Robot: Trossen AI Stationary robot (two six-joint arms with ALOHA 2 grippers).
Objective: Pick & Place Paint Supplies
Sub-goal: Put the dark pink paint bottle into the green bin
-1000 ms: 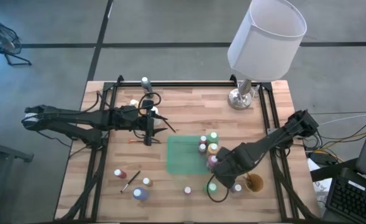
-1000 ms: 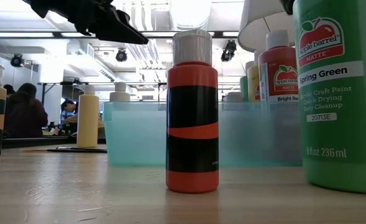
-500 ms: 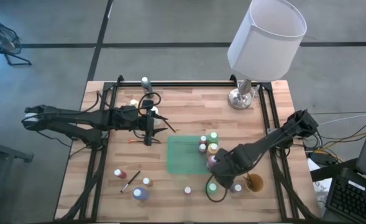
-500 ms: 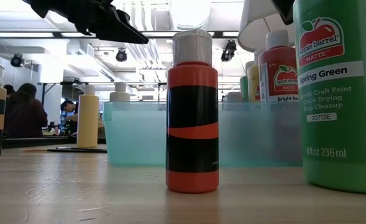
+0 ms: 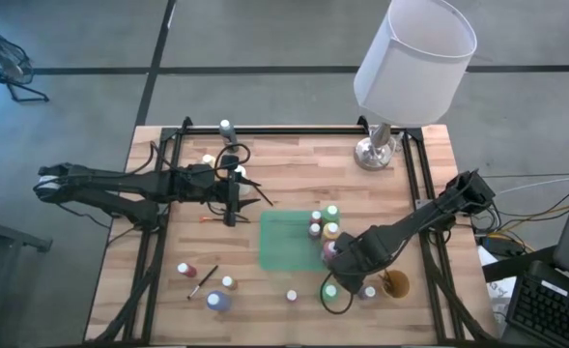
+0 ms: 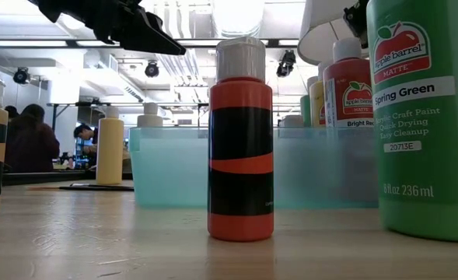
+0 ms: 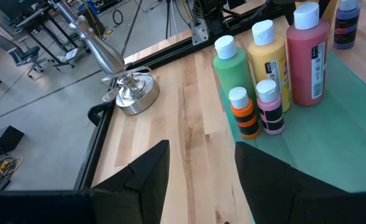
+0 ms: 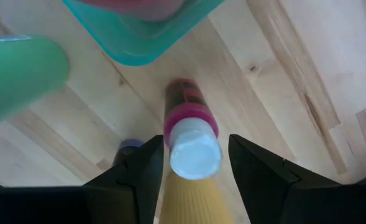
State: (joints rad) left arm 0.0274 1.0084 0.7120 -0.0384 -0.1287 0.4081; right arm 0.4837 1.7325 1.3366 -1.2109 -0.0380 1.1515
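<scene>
Surface, high view: wooden table (image 5: 294,169) with a white-shaded lamp (image 5: 414,60) at the far edge and a green bin (image 5: 289,242) mid-table. Bottles (image 5: 325,228) cluster at the bin's right edge; more bottles and a brush (image 5: 203,281) lie near the left front.
Right gripper (image 5: 347,275), high view: low over the bottles beside the tan cup (image 5: 395,284).
Left gripper (image 5: 234,191), high view: waits over the back left of the table.
Low view: red bottle (image 6: 241,152) and Spring Green bottle (image 6: 423,117) stand upright up front.
Left wrist view: fingers (image 7: 148,174) spread, nothing between them.
Right wrist view: fingers (image 8: 257,165) spread either side of a pink-collared, white-capped bottle (image 8: 192,140), not yet pinching.
Risk: a slightly off-centre close could tip this bottle or knock the green one just beside it.
</scene>
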